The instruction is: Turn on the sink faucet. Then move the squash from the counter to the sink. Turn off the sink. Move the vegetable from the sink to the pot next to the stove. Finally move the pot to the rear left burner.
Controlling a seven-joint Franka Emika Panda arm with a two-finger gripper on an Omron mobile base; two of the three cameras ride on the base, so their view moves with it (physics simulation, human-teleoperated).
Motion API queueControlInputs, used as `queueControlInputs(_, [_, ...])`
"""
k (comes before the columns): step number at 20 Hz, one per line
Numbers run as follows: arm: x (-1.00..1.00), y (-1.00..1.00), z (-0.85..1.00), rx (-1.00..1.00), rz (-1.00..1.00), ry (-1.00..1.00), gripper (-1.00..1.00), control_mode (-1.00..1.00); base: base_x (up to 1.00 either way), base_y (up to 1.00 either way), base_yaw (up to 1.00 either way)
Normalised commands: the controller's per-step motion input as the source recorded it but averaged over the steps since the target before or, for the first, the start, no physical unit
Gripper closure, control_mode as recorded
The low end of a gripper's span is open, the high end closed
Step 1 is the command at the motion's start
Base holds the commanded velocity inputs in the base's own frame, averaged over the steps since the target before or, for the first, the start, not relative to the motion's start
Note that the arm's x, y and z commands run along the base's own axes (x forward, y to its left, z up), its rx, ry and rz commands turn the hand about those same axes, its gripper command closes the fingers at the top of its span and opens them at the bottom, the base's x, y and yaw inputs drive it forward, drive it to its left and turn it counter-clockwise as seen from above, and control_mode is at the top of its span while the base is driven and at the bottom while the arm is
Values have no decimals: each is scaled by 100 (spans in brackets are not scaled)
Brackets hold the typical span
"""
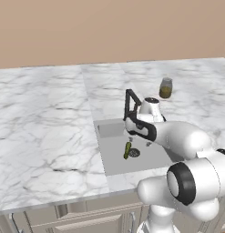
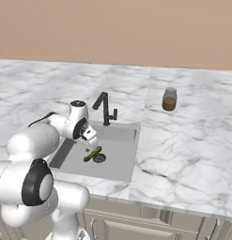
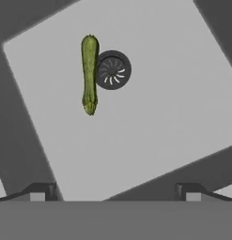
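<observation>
One squash (image 1: 127, 150) lay in the sink (image 1: 115, 161) in the left base view, just at nine o'clock of the drain (image 1: 135, 153), with the sink faucet (image 1: 130, 103) behind at twelve o'clock. From the right base view, the end effector (image 2: 90, 138) hung over the basin, grasping nothing. In the hand view its fingers (image 3: 38, 193) stood spread wide and empty, the vegetable touching the drain's rim. Picking up the squash seemed the step in hand, which calls for lowering toward it.
</observation>
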Motion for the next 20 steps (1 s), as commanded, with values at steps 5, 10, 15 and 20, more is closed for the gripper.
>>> queueControlInputs(5, [22,2,-27,-1,-16,0,-100,-100,0,0,0])
queueControlInputs(10, [26,2,-28,-2,-12,0,-100,-100,0,0,0])
queueControlInputs(15, [16,1,-23,-1,-8,0,-100,-100,0,0,0])
queueControlInputs(20, [10,0,-21,-1,-4,0,-100,-100,0,0,0])
